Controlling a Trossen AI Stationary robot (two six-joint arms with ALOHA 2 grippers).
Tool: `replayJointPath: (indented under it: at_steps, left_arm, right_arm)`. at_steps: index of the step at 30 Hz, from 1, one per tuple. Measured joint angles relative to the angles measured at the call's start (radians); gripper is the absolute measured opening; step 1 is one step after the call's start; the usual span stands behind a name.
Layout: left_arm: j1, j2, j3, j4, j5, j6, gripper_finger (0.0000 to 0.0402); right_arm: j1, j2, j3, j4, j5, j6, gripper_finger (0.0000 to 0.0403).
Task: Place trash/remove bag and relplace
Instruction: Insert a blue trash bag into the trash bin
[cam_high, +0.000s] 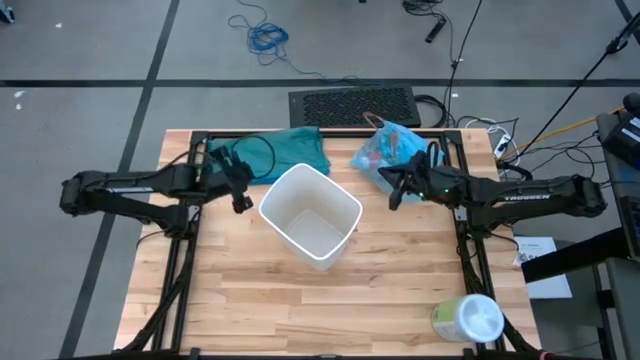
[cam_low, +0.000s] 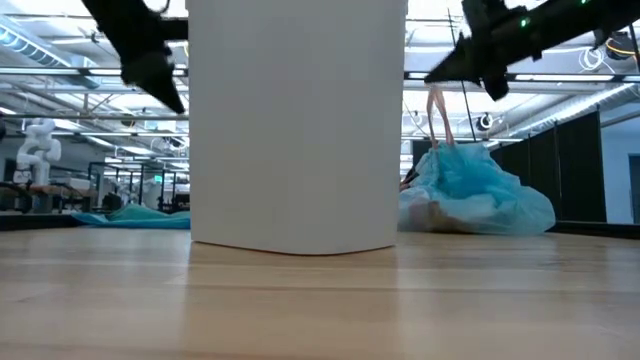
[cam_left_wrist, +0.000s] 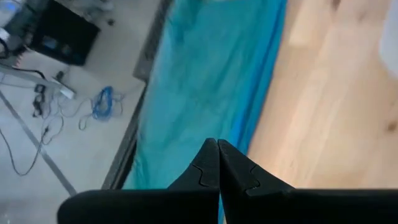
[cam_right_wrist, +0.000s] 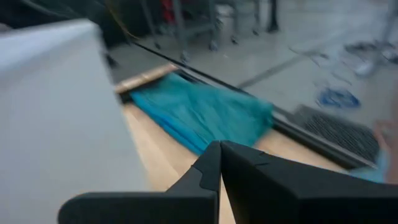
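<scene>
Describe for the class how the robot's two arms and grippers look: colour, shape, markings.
Both arms are black and jointed. The right arm bears white lettering and a small green light. Each gripper, left gripper and right gripper, has two dark, pointed, notched fingers.

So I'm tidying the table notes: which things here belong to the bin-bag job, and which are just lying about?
Job:
white bin, no liner inside
filled light-blue bag
folded teal bag

Lying about:
wipes tub at the table's near right corner
blue cable on the floor
</scene>
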Motion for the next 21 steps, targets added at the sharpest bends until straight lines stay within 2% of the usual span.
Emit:
replayJointPath:
  at_steps: [6,11,15,21]
  left_arm:
    - [0.140,0.046,-0.098,0.127,0.186,0.108,0.0000]
    - [0.274,0.081,-0.161,0.286,0.348,0.232,0.0000]
    - [0.371,0.127,-0.189,0.363,0.430,0.306,0.0000]
    - [0.464,0.265,-0.200,0.406,0.532,0.290,0.0001]
  right_arm:
    - [0.043,0.000,0.001,0.147,-0.133,-0.056,0.0004]
    - [0.067,0.000,0.045,0.163,-0.138,-0.079,0.0013]
    - [0.082,0.000,0.096,0.161,-0.138,-0.149,0.0047]
    - [0.097,0.001,0.122,0.159,-0.137,-0.204,0.0120]
